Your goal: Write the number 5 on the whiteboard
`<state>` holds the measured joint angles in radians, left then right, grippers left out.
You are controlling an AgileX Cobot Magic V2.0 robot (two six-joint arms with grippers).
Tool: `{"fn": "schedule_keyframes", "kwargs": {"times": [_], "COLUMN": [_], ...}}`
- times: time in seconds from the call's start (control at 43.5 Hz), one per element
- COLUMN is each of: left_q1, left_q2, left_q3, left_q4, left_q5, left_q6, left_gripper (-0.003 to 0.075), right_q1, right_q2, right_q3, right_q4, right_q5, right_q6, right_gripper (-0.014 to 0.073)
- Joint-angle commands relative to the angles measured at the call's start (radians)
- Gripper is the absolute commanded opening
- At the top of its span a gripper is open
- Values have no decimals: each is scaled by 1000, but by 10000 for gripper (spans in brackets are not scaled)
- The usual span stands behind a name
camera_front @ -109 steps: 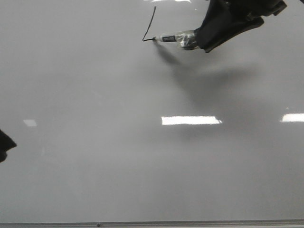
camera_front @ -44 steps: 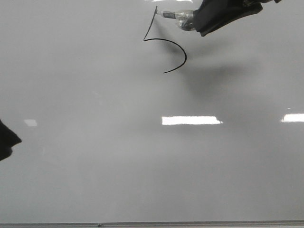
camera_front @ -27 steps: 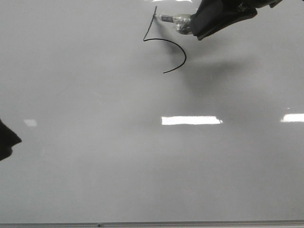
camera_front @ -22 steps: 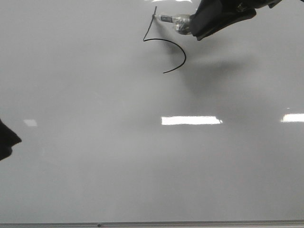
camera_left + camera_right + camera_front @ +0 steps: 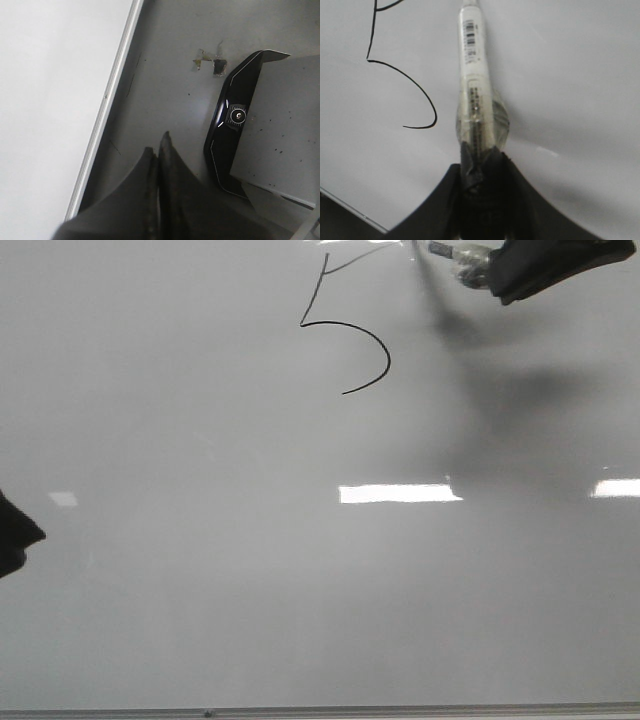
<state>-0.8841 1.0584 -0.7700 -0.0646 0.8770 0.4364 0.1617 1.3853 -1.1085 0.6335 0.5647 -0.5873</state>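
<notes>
Since half second ago: right gripper with marker shifted rightward along far edge of whiteboard; top stroke now drawn from stem head. Number 5 complete: slanted stem, open belly, short top stroke, sitting at far middle of board. Marker tip right of top stroke's end, clear of figure. Right jaws clamped on marker barrel, wrapped in tape ahead of fingers. Left gripper off board beyond metal edge strip, jaws pressed together, holding nothing.
</notes>
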Motion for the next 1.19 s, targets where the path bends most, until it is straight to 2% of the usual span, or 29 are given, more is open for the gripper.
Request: {"fn": "schedule_keyframes", "kwargs": {"times": [0.0,0.138,0.23,0.276,0.345,0.391,0.437,0.46,0.506,0.574,0.666,0.896,1.034,1.172], "left_q1": [-6,-6,-6,-6,-6,-6,-6,-6,-6,-6,-6,-6,-6,-6], "left_q2": [-18,-18,-18,-18,-18,-18,-18,-18,-18,-18,-18,-18,-17,-2], "left_q3": [-30,-30,-44,-64,-105,-134,-166,-173,-199,-225,-248,-263,-263,-263], "left_q4": [-10,-12,-12,-12,-12,-12,-12,-12,-12,-12,-12,-22,-76,-86], "left_q5": [-42,-42,-26,-9,22,35,42,42,42,42,38,-21,-48,-48], "left_q6": [-8,-8,-3,-3,-3,-3,-3,-3,-3,17,65,165,225,231], "left_gripper": [-20,-20,-10,22,112,210,348,384,510,602,599,483,471,471], "right_q1": [15,82,119,138,177,207,235,255,295,356,440,619,685,706], "right_q2": [-78,-145,-176,-182,-182,-182,-182,-182,-182,-182,-182,-182,-182,-182], "right_q3": [-25,-25,-25,-25,-25,-25,-25,-25,-25,-25,-25,-25,-25,-25], "right_q4": [22,-32,-151,-217,-293,-321,-338,-343,-348,-348,-348,-348,-348,-347], "right_q5": [17,83,171,226,293,317,329,334,342,353,345,291,249,228], "right_q6": [-45,-135,-170,-178,-181,-181,-182,-184,-197,-223,-226,-226,-226,-226], "right_gripper": [-63,-63,-63,-63,-63,-63,-63,-63,-63,-63,-63,-63,-63,-63]}}
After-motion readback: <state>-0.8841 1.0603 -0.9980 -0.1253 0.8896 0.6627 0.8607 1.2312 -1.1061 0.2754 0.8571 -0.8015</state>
